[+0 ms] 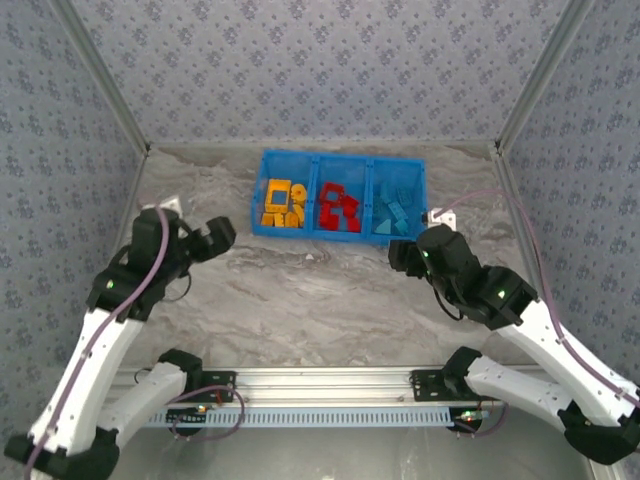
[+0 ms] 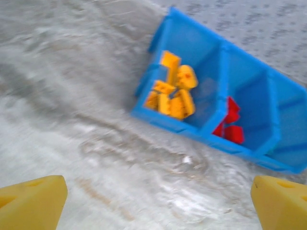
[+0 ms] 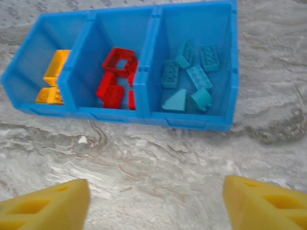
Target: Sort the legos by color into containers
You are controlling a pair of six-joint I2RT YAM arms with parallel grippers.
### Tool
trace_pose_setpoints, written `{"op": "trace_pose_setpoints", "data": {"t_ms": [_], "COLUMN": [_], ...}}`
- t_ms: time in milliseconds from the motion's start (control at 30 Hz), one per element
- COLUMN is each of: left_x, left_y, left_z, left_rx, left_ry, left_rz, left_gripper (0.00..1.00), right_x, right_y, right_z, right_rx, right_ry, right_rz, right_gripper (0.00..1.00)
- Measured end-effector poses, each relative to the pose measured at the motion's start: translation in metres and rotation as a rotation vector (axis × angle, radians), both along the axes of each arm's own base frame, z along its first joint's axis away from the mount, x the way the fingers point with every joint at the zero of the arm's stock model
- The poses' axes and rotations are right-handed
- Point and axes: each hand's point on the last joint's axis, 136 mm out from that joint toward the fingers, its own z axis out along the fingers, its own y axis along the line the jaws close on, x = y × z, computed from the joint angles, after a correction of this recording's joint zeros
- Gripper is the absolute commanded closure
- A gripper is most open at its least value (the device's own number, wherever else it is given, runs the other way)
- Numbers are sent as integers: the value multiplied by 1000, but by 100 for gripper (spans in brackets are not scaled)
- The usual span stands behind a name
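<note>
Left end effector [image 2: 153, 206] & right end effector [image 3: 156, 206] wide, empty; legos [image 3: 112, 93] in bin [image 3: 192, 120] prob light, stiff, slick; pinch 2 flat sides.

No text, label, brand, number or sign can be read. The bright blue three-compartment plastic bin [image 3: 192, 120] has plain walls. The small studded plastic bricks [image 3: 199, 76] inside it show no legible marks. The grey-blue wall covering [image 1: 320, 70] bears only a repeating small motif.
</note>
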Motion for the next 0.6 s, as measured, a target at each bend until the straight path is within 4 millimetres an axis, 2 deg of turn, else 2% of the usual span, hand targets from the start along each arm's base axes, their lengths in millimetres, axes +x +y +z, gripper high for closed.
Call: {"op": "trace_pose_setpoints", "data": {"t_ms": [67,200,300,400,467,533,600], "left_x": [-3,5,13,13,13,17,23], "left_y": [13,19,33,60,77,88,94], "left_z": [-7,-32,-51,-64,-71,-83,-101], "left_rx": [15,50,113,200,266,335,408], "left_ry": [19,84,123,139,124,90,63], "left_rz": [39,74,149,293,366,395,383], "left_gripper": [2,2,2,2,2,2,2], "right_x": [-1,0,-3,-4,2,16,31], "right_y": [-14,-49,-76,-102,-113,-117,-122], "right_z": [-11,-24,-19,-13,-14,-28,-59], "right_rx": [-17,-56,-77,-96,-128,-168,-214], "right_ry": [20,39,8,-34,-75,-114,-124], "right_rz": [-43,-166,-263,-400,-448,-455,-450], "right_gripper": [0,0,0,0,0,0,0]}}
